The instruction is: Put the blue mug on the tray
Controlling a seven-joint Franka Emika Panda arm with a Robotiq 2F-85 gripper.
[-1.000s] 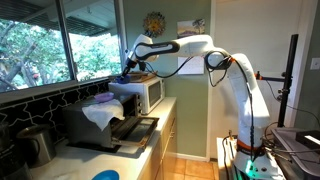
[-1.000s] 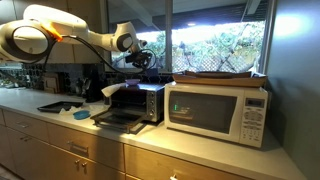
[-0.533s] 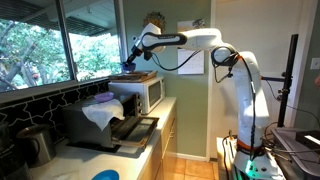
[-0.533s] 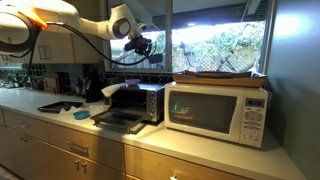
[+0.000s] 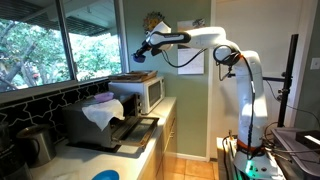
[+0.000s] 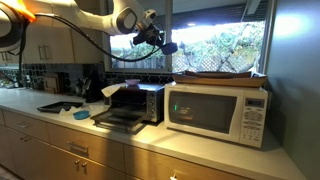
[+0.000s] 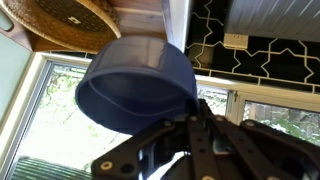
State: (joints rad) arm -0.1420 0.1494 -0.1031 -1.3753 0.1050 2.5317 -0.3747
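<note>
My gripper (image 7: 192,118) is shut on the blue mug (image 7: 135,85), gripping its rim; the mug fills the middle of the wrist view. In both exterior views the gripper (image 5: 142,53) (image 6: 161,43) holds the mug high in the air, well above the counter. The tan-brown tray (image 6: 220,76) lies flat on top of the white microwave (image 6: 220,110). It also shows in an exterior view (image 5: 135,77) below the gripper. The mug is well above the tray and not touching it.
A dark toaster oven (image 6: 135,102) with its door open stands beside the microwave, a pale cloth (image 5: 100,108) draped on it. A bright-blue disc (image 6: 82,114) and a black tray (image 6: 60,106) lie on the counter. A wicker basket (image 7: 70,25) shows in the wrist view.
My gripper has risen with the blue mug and swung away from above the toaster oven towards the space over the microwave and tray.
</note>
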